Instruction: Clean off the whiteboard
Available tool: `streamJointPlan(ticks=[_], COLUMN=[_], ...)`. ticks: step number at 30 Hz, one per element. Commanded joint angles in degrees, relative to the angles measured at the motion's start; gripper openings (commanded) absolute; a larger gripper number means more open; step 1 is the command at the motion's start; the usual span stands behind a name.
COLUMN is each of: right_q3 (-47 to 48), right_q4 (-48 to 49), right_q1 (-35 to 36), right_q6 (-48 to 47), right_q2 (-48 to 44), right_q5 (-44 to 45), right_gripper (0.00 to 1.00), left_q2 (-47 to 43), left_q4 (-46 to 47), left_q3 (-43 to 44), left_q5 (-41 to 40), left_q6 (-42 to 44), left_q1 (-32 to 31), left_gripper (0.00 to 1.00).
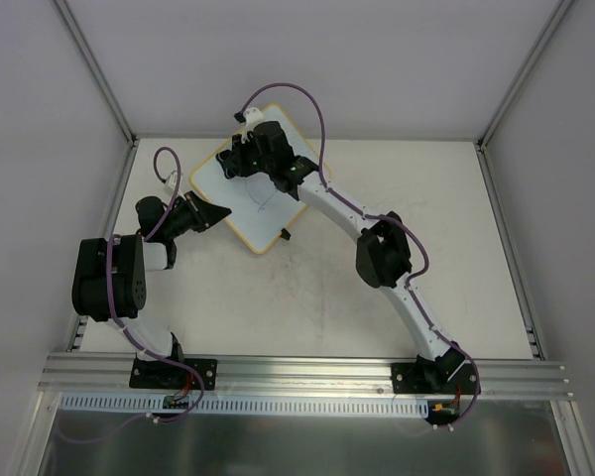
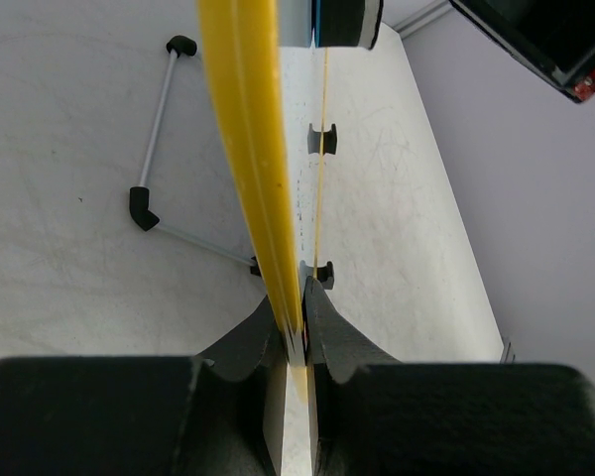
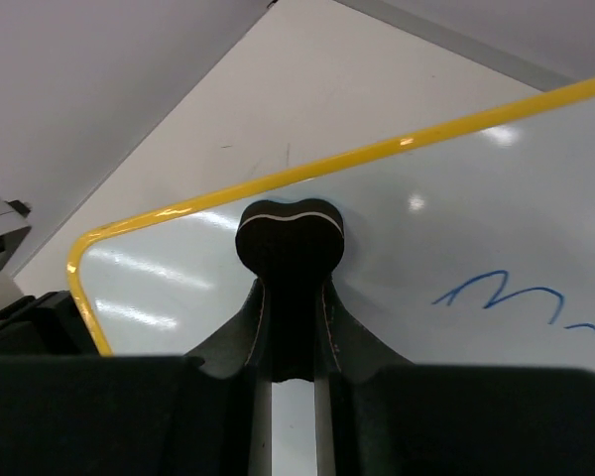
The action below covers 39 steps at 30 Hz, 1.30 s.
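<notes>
Edge of the whiteboard (image 1: 253, 203) pinched in the left jaws; dark eraser (image 3: 290, 233) clenched in the right jaws, against it.

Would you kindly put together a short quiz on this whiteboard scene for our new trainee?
1. True or false: the left fingers clamp the whiteboard by its yellow frame.
2. The scribble on the board is: A red, B blue, C green.
3. What do the right fingers hold by the board's rounded corner?
Key: 1 true; 2 B; 3 a dark pad.
</notes>
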Motion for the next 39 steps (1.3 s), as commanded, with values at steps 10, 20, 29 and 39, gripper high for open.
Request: streamJointPlan(ticks=[10,20,29,39], right_q3=[-1.5,-4.1,-6.3,-11.0], right_q4=[7.1,7.2,2.9,-0.9], right_q1=[0.5,-4.2,-7.0,-11.0], right_q6=[0.1,7.8,9.9,15.1], right_q2=[0.8,0.5,0.5,-0.9], right_q5=[2.9,10.8,12.9,20.3], right_gripper=[0.0,0.0,0.0,0.0], left_q2=[-0.5,-0.3,-0.3,-0.3], left_q4=[-2.7,-2.8,-2.9,-2.9], left_q3=[-0.1,0.1,0.1,0.1], left_q5=[3.3,3.3,3.2,3.3], left_q6=[5.4,5.4,5.5,5.5], left_q1=[-1.3,-1.2,-1.3,-1.3], left_gripper=[0.0,0.0,0.0,0.0])
